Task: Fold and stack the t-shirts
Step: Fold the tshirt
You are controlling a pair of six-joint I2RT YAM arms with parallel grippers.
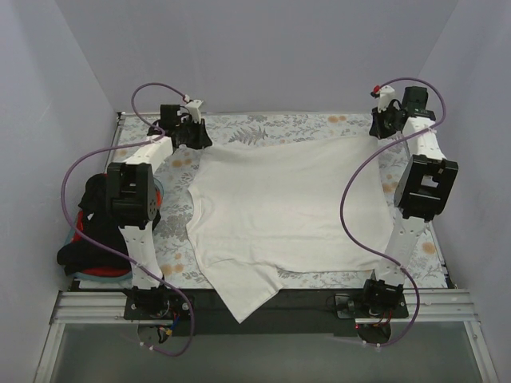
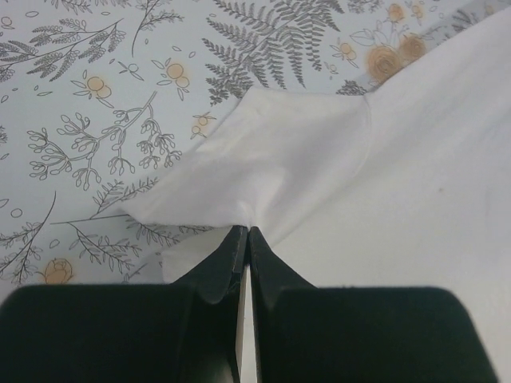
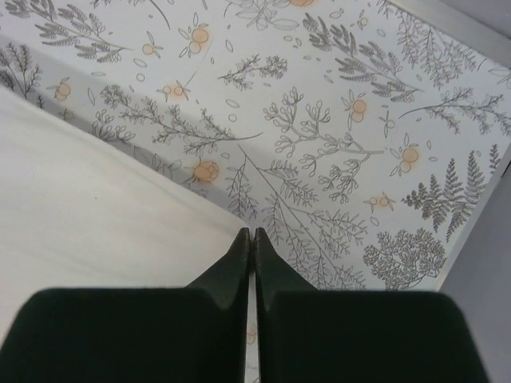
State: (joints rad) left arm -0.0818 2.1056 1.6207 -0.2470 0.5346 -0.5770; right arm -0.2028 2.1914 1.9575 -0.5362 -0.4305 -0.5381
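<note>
A large off-white t-shirt [image 1: 287, 207] lies across the middle of the table, its far edge held up by both grippers, one sleeve hanging over the front edge. My left gripper [image 1: 194, 137] is at its far left corner. In the left wrist view the gripper [image 2: 244, 229] is shut on a bunched fold of the shirt [image 2: 295, 159]. My right gripper [image 1: 382, 128] is at the far right corner. In the right wrist view it [image 3: 251, 231] is shut right at the shirt's edge [image 3: 96, 215], which runs straight to the tips. Black [image 1: 92, 199], red [image 1: 100, 267] and teal [image 1: 157, 191] shirts lie piled at the left.
The floral table cloth [image 1: 303, 121] covers the table, seen also in the wrist views [image 2: 96, 104] [image 3: 335, 144]. Grey walls close in the back and both sides. A black strip and metal rail [image 1: 88, 307] run along the front edge by the arm bases.
</note>
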